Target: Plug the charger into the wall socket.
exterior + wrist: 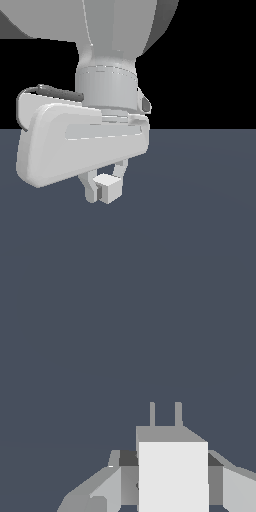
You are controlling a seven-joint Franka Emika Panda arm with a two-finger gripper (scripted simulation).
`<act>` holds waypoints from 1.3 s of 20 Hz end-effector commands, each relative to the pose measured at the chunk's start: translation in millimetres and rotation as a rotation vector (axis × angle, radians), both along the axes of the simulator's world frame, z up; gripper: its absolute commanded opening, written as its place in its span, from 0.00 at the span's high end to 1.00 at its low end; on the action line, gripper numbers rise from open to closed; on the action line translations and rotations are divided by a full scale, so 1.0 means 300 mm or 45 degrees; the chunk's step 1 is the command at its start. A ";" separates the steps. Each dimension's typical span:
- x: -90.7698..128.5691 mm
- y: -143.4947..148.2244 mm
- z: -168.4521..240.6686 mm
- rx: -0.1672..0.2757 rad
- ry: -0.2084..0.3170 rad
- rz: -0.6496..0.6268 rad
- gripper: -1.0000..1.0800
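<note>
The charger [109,188] is a small white-grey cube held between my gripper's [103,188] two fingers, low in the exterior view. My gripper is shut on it, with a finger [90,191] showing on the cube's left and the other behind it. In the wrist view the charger [172,476] fills the space between the fingers [102,488], and two thin prongs [165,415] stick out of its far face over the bare dark floor. The wall socket is out of view in both frames.
The arm's large white hand and wrist body [82,140] fills the upper and left part of the exterior view. Below lies a flat dark blue-grey floor [200,200]; above the horizon the background is black.
</note>
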State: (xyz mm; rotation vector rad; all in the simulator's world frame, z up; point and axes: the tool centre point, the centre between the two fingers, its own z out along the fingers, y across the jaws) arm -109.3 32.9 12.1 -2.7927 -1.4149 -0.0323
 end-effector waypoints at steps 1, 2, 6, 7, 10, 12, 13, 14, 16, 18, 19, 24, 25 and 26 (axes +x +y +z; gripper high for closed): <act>0.000 0.000 -0.001 0.000 0.000 0.000 1.00; 0.000 0.000 -0.001 0.000 0.000 0.000 1.00; 0.000 0.000 -0.001 0.000 0.000 0.000 1.00; 0.000 0.000 -0.001 0.000 0.000 0.000 1.00; 0.002 0.001 0.001 0.000 -0.001 -0.004 1.00; 0.005 0.003 0.003 0.000 -0.001 -0.016 1.00; 0.007 0.004 0.005 0.000 -0.001 -0.025 1.00; 0.010 0.006 0.007 0.000 -0.001 -0.036 1.00; 0.018 0.010 0.013 0.000 -0.001 -0.064 1.00; 0.028 0.016 0.020 0.001 -0.001 -0.100 1.00; 0.034 0.019 0.025 0.001 -0.001 -0.120 1.00; 0.073 0.036 0.052 0.002 -0.001 -0.254 1.00; 0.082 0.040 0.059 0.002 -0.001 -0.287 1.00; 0.093 0.043 0.066 0.003 -0.001 -0.321 1.00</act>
